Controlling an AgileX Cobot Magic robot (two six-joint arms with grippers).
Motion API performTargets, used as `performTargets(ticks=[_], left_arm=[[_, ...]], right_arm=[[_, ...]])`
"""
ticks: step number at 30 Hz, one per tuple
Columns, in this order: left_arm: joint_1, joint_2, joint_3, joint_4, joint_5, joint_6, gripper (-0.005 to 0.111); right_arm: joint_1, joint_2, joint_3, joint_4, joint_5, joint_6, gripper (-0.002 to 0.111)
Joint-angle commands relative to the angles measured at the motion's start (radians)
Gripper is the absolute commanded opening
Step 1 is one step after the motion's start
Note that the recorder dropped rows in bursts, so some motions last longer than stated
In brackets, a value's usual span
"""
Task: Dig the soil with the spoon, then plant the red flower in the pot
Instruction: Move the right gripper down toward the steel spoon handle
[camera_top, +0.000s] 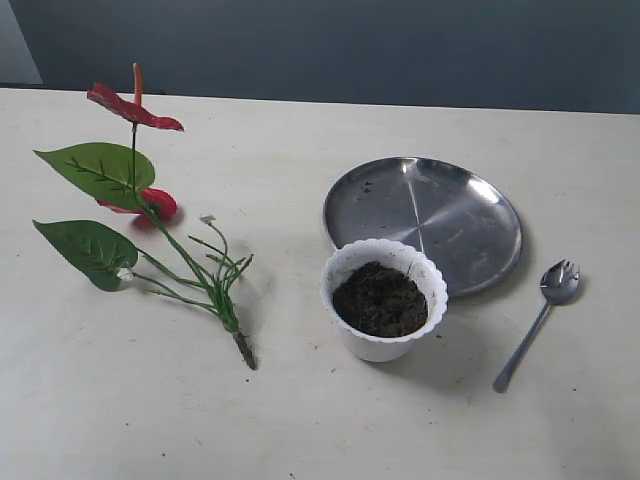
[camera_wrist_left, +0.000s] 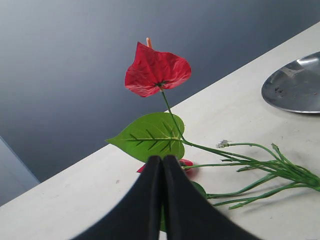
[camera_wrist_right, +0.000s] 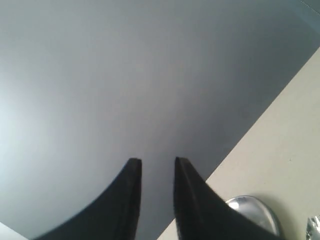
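red flower (camera_wrist_left: 157, 70) | lies flat on table, just beyond left gripper (camera_wrist_left: 161, 159)

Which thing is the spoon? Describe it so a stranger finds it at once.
Start at the round steel plate on the right half of the table. Just past the plate's right edge, and right of the white pot of soil, the spoon lies flat on the bare tabletop. It is the only slim, shiny thing with a long handle, and its bowl ends in short tines.
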Motion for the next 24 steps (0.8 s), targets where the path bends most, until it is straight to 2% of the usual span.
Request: performTargets(ticks=[1, 6, 11, 13, 17, 19, 21, 24], left_arm=[[-0.007, -0.005, -0.002, -0.008, -0.011, -0.006, 0.001], [-0.007, -0.005, -0.002, -0.008, -0.011, -0.006, 0.001], [-0.007, -0.005, -0.002, -0.008, -0.011, -0.006, 0.001], [-0.007, -0.005, -0.002, -0.008, -0.011, -0.006, 0.001], [-0.007, -0.005, -0.002, -0.008, -0.011, -0.006, 0.001], [-0.007, -0.005, -0.002, -0.008, -0.009, -0.006, 0.001], [-0.007, -0.005, -0.002, -0.008, -0.009, -0.006, 0.001], [-0.007, -0.005, -0.002, -0.008, -0.009, -0.006, 0.001]], right_arm=[[-0.005, -0.004, 0.002, 0.007, -0.015, 0.008, 0.023], [-0.005, -0.004, 0.002, 0.086, -0.024, 0.046, 0.023], [-0.005, -0.004, 0.002, 0.151, -0.161, 0.178, 0.022], [-0.005, -0.004, -0.023, 0.046, -0.230, 0.184, 0.019], [-0.005, 0.033, -0.152, -0.327, -0.260, 0.143, 0.007], [-0.005, 0.105, -0.253, -0.542, -0.125, 0.090, 0.001], [-0.005, 0.220, -0.348, -0.694, 0.037, 0.090, -0.001], [-0.005, 0.430, -0.501, -0.785, 0.294, 0.072, -0.001]])
